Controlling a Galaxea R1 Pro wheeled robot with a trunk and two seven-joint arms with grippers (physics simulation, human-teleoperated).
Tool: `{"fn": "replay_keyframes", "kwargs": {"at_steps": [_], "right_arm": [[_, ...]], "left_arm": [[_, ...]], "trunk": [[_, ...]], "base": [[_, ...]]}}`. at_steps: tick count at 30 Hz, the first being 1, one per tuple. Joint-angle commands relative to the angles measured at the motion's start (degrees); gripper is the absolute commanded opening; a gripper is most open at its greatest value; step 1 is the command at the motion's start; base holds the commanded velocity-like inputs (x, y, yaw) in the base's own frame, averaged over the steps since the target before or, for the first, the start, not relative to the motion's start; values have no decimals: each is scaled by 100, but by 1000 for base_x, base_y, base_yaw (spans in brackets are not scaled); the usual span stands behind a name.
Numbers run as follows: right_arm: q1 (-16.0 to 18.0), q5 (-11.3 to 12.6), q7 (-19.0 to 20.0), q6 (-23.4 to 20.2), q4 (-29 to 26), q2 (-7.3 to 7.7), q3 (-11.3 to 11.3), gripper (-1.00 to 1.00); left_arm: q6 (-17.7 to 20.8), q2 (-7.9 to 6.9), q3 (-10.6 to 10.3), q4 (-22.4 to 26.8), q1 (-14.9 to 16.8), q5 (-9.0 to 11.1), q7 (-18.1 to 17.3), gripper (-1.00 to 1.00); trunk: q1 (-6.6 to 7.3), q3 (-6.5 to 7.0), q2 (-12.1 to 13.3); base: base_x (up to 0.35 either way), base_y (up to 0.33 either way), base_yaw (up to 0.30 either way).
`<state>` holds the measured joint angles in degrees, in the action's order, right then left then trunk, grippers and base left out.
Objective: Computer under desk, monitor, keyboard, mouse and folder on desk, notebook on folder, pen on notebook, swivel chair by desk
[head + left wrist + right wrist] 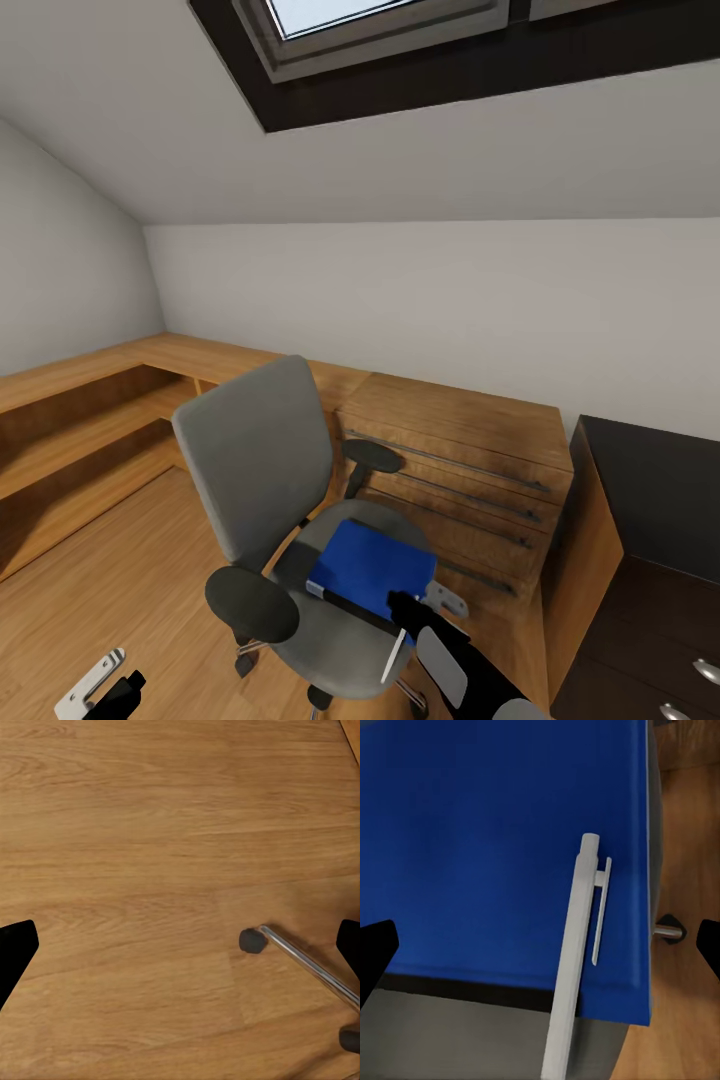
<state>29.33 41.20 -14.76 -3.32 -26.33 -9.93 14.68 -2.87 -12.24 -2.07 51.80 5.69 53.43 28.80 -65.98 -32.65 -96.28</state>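
Head view
Swivel chair: seen in the middle of the room on the wooden floor, with its grey back turned to the left
Folder: laid flat on the grey seat, bright blue, with a dark edge along the near side
Pen: a thin white stick seen under the right gripper, tilted, over the front edge of the seat
Right gripper: held just above the near corner of the folder; its fingers are hard to make out from here
Left gripper: seen low at the corner, over the floor, well apart from the chair
Wooden drawers: placed behind the chair against the white wall
Dark cabinet: seen at the right side

Left wrist view
Left gripper: its two black fingers are spread wide, with nothing between them
Chair base: one shiny spoke with a dark wheel is seen on the floor

Right wrist view
Right gripper: its black fingers are spread wide at both edges, and no fingertip is seen touching the pen
Pen: seen between the fingers, white with a clip, over the folder and the seat edge
Folder: seen lying on the grey seat
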Motion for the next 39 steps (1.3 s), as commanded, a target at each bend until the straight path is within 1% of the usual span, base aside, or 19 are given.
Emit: {"fn": "replay_keyframes", "kwargs": {"at_steps": [1, 7, 12, 14, 16, 21, 31, 39], "right_arm": [[3, 36, -48, -20, -13, 34, 23, 100], [3, 45, -45, -19, -13, 81, -161, 100], [3, 49, -45, -26, -13, 86, -199, 100], [3, 79, -45, -35, -10, 87, -226, 100], [3, 202, -45, -41, -12, 88, -259, 100], [3, 353, -45, -45, -13, 88, -279, 100], [3, 371, -53, -45, -21, 80, -257, 100], [3, 372, -54, -45, -22, 79, -255, 100]], "left_arm": [[-30, -6, -22, 6, 3, 53, 29, 100], [-30, -6, -22, 6, 3, 53, 29, 100], [-30, -6, -22, 6, 3, 53, 29, 100], [-30, -6, -22, 6, 3, 53, 29, 100], [-30, -6, -22, 6, 3, 53, 29, 100], [-30, -6, -22, 6, 3, 53, 29, 100], [-28, -6, -22, 14, 3, 59, 29, 100], [-33, -6, -22, 15, 3, 59, 32, 100]], "trunk": [[0, -6, -3], [0, -6, -3], [0, -6, -3], [0, -6, -3], [0, -6, -3], [0, -6, -3], [0, -6, -3], [-175, -150, -324]], "base": [[0, 0, 0], [0, 0, 0], [0, 0, 0], [0, 0, 0], [0, 0, 0], [0, 0, 0], [0, 0, 0], [0, 0, 0]]}}
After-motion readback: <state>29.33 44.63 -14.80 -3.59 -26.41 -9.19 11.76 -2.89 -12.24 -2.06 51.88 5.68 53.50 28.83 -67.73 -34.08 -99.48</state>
